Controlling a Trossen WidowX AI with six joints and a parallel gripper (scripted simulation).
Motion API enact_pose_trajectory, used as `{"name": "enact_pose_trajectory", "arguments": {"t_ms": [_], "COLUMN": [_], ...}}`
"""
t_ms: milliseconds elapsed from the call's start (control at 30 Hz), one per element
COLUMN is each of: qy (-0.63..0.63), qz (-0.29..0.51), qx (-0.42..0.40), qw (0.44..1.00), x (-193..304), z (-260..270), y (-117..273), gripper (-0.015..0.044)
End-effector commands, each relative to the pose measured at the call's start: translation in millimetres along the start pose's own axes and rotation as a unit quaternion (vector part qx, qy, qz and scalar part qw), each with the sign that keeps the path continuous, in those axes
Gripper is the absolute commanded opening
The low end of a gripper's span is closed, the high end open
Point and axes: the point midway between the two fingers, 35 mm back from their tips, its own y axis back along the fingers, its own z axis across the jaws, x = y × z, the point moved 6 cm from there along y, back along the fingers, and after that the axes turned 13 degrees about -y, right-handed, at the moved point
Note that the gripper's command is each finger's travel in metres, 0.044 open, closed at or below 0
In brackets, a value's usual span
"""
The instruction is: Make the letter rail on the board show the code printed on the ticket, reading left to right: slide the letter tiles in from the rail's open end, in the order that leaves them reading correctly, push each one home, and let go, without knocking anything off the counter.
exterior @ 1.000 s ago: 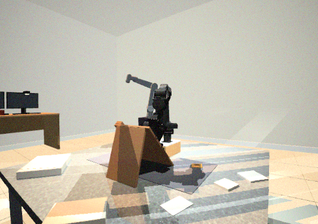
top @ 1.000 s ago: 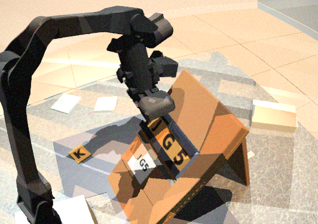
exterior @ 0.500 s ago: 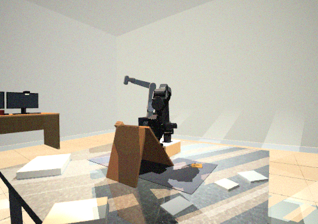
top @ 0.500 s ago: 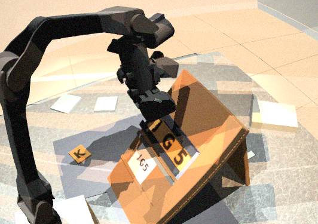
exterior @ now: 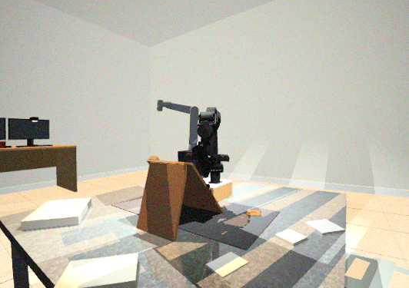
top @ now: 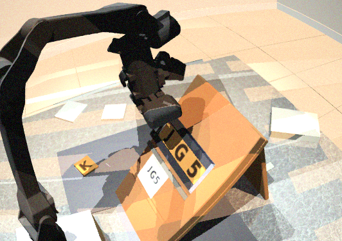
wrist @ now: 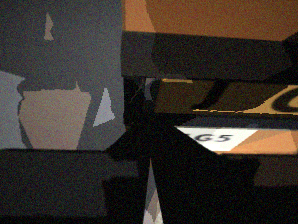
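One loose K tile (top: 85, 166) (exterior: 254, 213), claw (top: 153, 138) shut, blocking rail's (top: 202, 180) open end

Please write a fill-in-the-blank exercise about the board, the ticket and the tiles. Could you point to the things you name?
1. The ticket (top: 153, 175) (wrist: 216, 138) shows the code ____.
2. The tile nearest the rail's (top: 211, 168) closed end carries the character ____.
3. The middle tile (top: 183, 153) in the rail carries the letter ____.
4. The tile lying off the board (top: 239, 119) (exterior: 159, 200) carries the letter ____.

Missing words: JG5; 5; G; K
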Motion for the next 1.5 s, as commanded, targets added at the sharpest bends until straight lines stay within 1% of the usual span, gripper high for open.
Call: {"name": "enact_pose_trajectory", "arguments": {"t_ms": [0,200,300,533,767,933,1467], "qy": [0.000,0.000,0.003,0.010,0.008,0.002,0.002], "qz": [-0.001,-0.001,-0.024,-0.140,-0.256,-0.326,-0.329], "qx": [0.002,0.002,-0.009,-0.042,-0.063,-0.070,-0.070], "qw": [1.000,1.000,1.000,0.989,0.965,0.943,0.942], "x": [4,8,10,37,74,98,99], "z": [-1,-2,-10,-56,-102,-128,-129], "y": [5,9,20,72,104,114,114], "gripper": [0.0000,0.0000,0.0079,0.0263,0.0440,0.0440,0.0440]}}
